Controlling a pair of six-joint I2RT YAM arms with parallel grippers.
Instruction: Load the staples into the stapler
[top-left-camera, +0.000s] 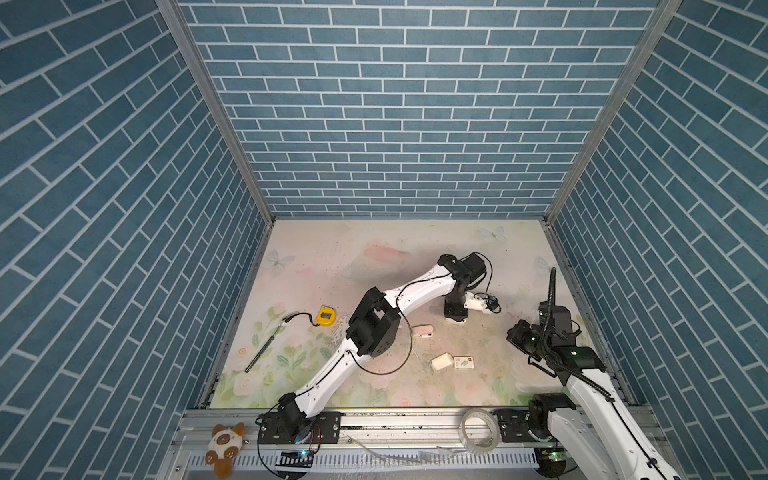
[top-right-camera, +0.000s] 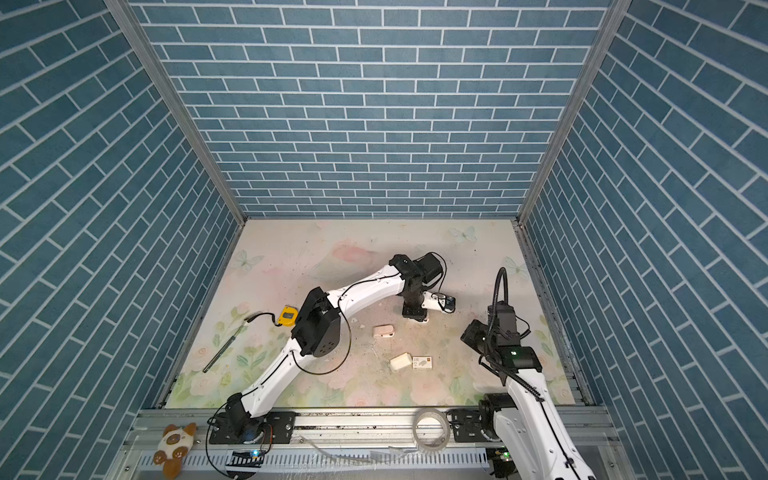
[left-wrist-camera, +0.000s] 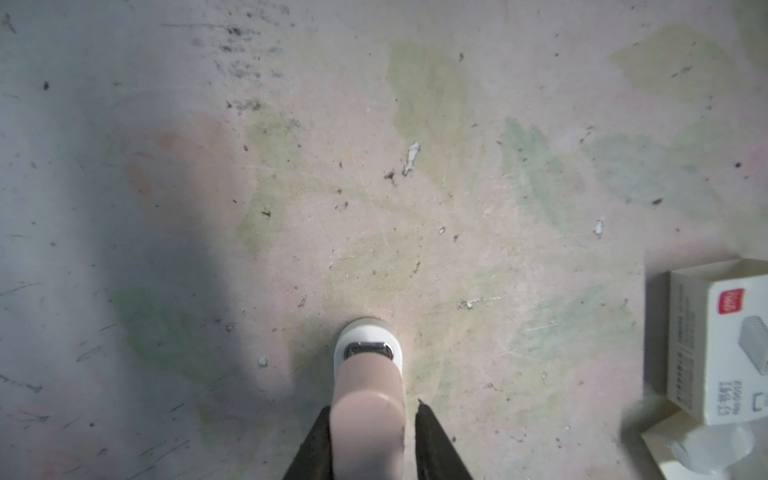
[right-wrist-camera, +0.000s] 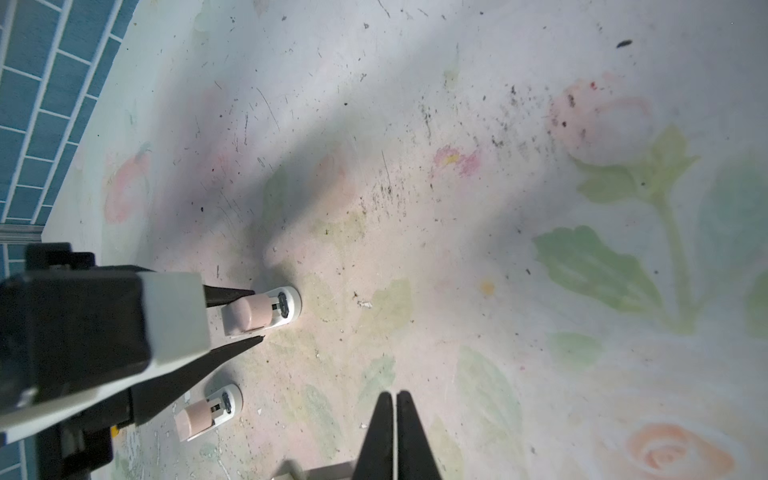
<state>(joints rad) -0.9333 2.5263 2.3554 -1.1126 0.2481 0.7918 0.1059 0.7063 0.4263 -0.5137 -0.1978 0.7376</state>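
Both top views hang high over the near edge of the desk (top-left-camera: 374, 257), looking steeply down and toward the back wall (top-left-camera: 395, 124); the desk fills only the lower middle of the frame; the left wrist camera looks straight down, very near the desk, past the left hand (left-wrist-camera: 372, 405); the right wrist camera looks slantwise from farther off, sharing that hand and the stapler (right-wrist-camera: 245, 316) with it.

Your top views are bright and sharp, though the brick walls (top-left-camera: 104, 208) bow at the edges. Your wrist views run dimmer: a broad shadow (left-wrist-camera: 145, 270) crosses the table (left-wrist-camera: 498, 124), and the left gripper (left-wrist-camera: 372, 407) blurs up close.
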